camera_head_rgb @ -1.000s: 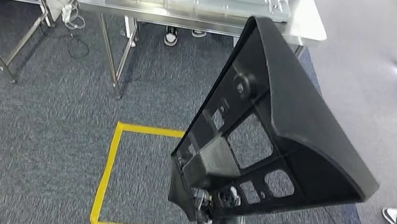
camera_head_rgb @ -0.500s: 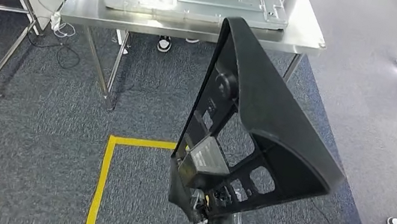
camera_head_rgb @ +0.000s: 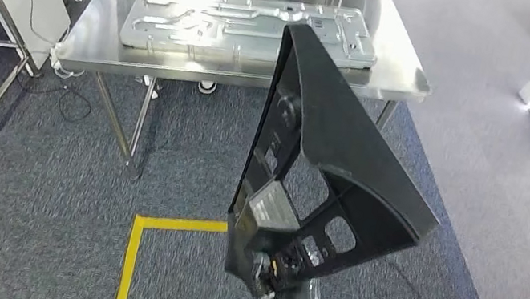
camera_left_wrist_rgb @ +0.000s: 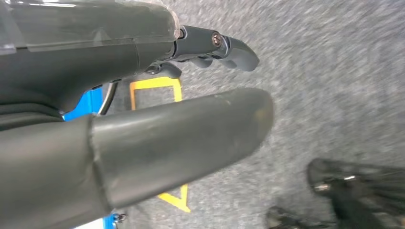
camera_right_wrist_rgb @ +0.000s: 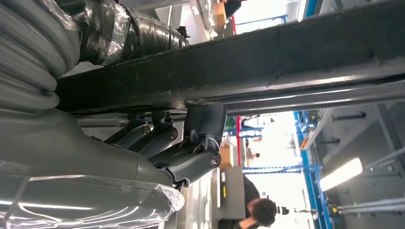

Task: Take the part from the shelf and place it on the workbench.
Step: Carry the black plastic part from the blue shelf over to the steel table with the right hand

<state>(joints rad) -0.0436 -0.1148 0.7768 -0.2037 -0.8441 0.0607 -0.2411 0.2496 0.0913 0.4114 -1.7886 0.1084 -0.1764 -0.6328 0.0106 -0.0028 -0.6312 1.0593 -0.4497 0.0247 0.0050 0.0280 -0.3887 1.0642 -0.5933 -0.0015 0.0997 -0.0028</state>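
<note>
Head view: black, triangular, cut-out part [camera_head_rgb: 342, 154]

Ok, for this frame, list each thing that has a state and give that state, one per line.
black part: held up off the floor by the right hand, not yet on the workbench.
right hand: grips the part's lower end.
left hand: holds nothing, fingers apart, over carpet.
workbench: ahead of the robot, carries a metal panel lying flat.
</note>
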